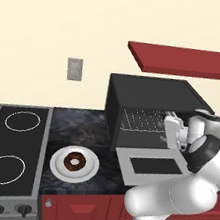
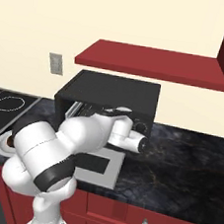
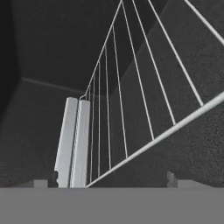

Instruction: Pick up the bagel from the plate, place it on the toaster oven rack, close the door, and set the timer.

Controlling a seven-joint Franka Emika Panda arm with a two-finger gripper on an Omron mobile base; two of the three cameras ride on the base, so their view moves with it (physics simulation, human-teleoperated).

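text: none readable | labels: none | brands: none | numbers: none | signs: none on any surface in view

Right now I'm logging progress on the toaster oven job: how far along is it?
Done: the door lies folded open, baring the toaster oven rack. In hand: the gripper sits at the rack's front edge, holding no bagel; whether it is open I cannot tell. Left: everything else. The bagel lies on the plate, so it must be moved, the door closed and the timer set.
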